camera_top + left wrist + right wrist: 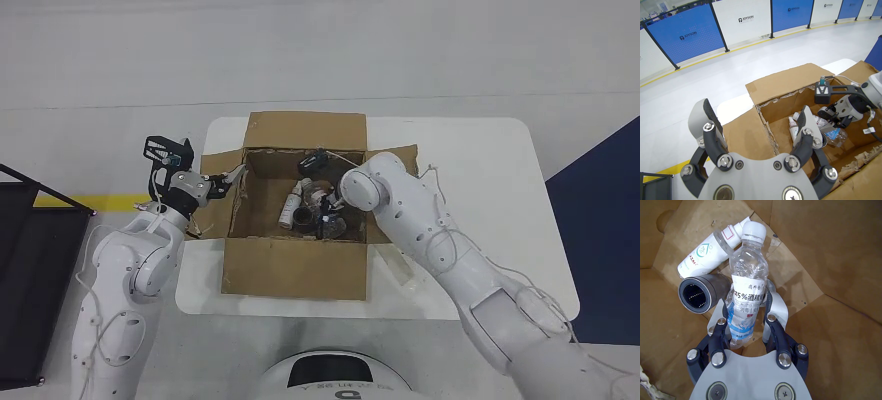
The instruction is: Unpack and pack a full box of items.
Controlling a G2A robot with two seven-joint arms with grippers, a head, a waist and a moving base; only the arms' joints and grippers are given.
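Bottle [747, 275] between the jaws of my right claw [747, 303]: I close them, down inside the box [829, 247] walls, left claw [755, 113] spread apart.

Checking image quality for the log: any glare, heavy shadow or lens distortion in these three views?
Top view: even light, only the inside of the cardboard box is darker. Left wrist view: strong wide-angle bend, the barrier posts lean apart. Right wrist view: the clear bottle throws a soft shadow on the box floor and carries small highlights, no washout.
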